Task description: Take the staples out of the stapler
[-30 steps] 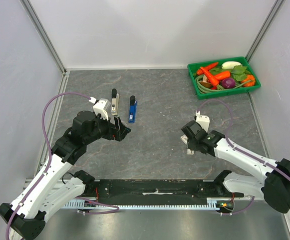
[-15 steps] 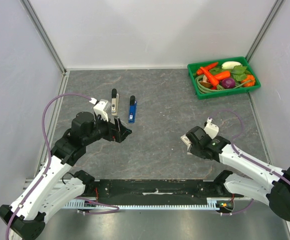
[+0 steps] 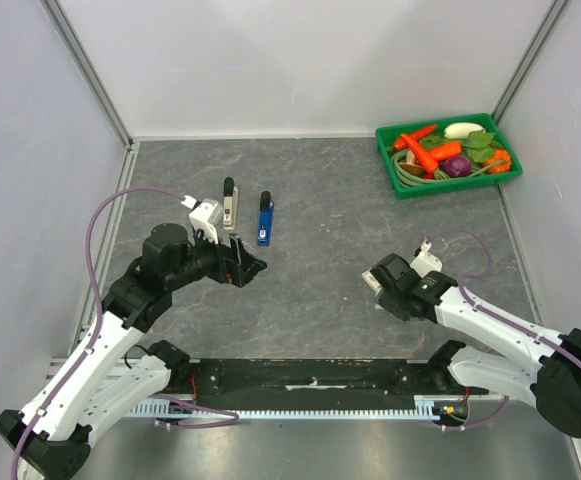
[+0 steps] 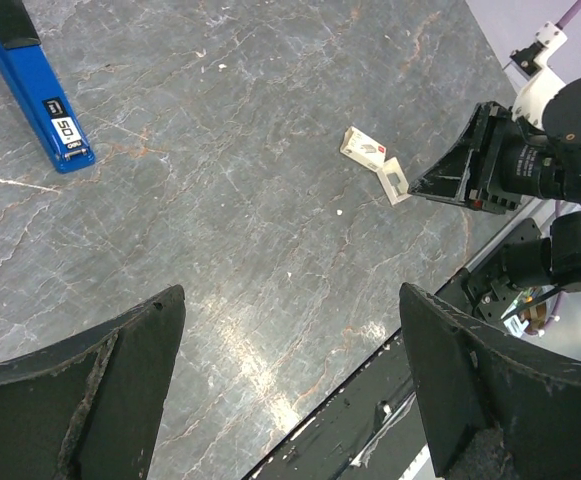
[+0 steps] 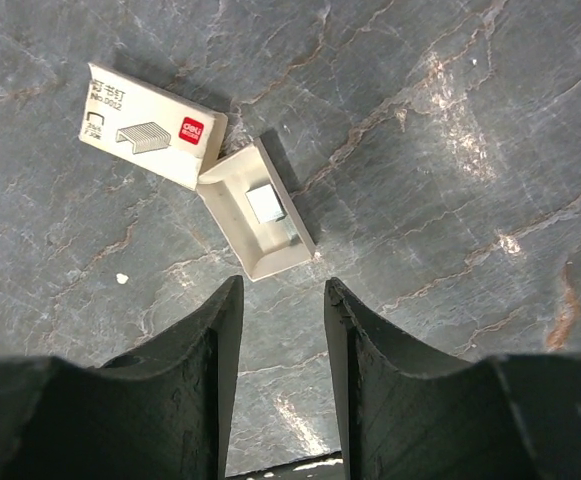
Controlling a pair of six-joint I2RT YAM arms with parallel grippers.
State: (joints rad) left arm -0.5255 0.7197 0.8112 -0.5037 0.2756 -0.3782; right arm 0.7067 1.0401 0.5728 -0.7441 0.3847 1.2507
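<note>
**Meanwhile, the right arm settles back over the staple box, well away from the stapler**

Over the last second the right arm's wrist swings back toward the near edge and outward, and its cable loop shifts with it. The right gripper stays low over the same patch of table. The left arm barely shifts.

The right gripper's fingers stand partly apart with nothing between them. They point down at the inner tray of a staple box, which lies just ahead of the fingertips. A small block of staples sits in that tray. The cardboard sleeve lies beside the tray, touching it at one corner.

The blue stapler lies flat at mid-table, well apart from the box and nearer the left arm. Just beside it is a black and silver tool of similar shape. I cannot tell whether that is a second stapler or a detached part.

The left gripper hangs wide open and empty, near the blue stapler but not touching it. Its arm is bent forward over the table.

My reading is that the staples in the tray may be a load already delivered, with the right arm now backing off. Whether the stapler's magazine is emptied or even open cannot be made out.
</note>
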